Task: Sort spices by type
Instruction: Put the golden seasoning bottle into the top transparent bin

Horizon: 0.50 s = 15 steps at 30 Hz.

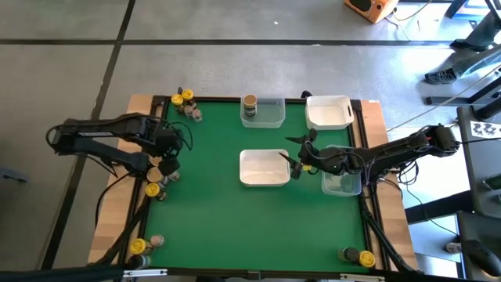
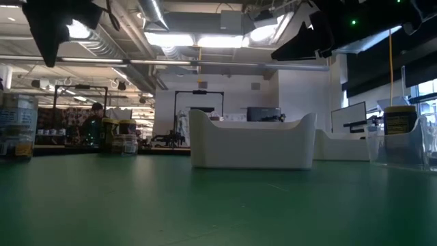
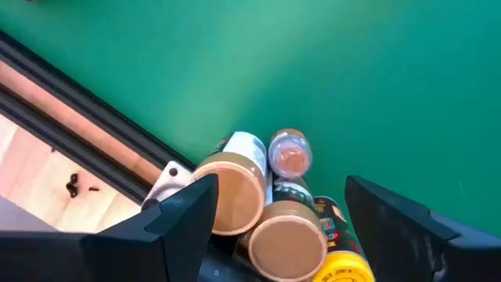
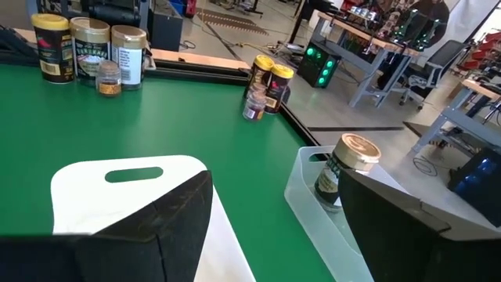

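- Left gripper [image 1: 167, 157]: fingers spread, holding nothing, above a jar cluster [image 3: 266, 211] at the mat's 9 o'clock edge.
- Right gripper [image 1: 296, 154]: fingers apart, empty, beside the central white tray [image 1: 264, 168].
- Tan-lidded jar [image 1: 249, 105]: inside the clear tray [image 1: 266, 113], 12 o'clock.

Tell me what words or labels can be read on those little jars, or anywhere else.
None can be read.
Spice jars at the left gripper: labels printed, too blurred.
Jar in the clear tray near the right gripper: print too small.
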Each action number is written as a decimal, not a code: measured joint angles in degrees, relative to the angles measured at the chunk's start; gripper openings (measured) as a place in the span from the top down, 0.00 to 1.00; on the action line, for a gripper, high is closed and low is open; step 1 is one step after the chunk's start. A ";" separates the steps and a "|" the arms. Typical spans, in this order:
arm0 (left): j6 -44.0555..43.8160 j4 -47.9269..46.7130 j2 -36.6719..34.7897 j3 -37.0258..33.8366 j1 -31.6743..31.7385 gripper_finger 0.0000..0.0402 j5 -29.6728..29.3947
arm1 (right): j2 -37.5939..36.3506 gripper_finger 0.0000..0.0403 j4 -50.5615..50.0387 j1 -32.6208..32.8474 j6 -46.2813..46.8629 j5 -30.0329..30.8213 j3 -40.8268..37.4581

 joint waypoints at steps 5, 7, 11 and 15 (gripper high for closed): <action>-0.68 0.08 -0.02 -0.20 0.61 0.31 -2.25 | 0.00 0.32 0.09 0.00 0.04 0.04 0.00; -1.09 0.04 -0.06 -0.20 1.36 0.31 -2.31 | 0.00 0.32 0.11 0.00 0.04 0.04 0.00; -1.81 0.04 -0.03 -0.20 2.82 0.29 -2.12 | 0.00 0.32 0.11 0.00 0.04 0.02 0.00; -2.34 0.08 -0.03 -1.88 3.59 0.17 -1.89 | 0.00 0.32 0.10 0.00 0.05 0.02 0.00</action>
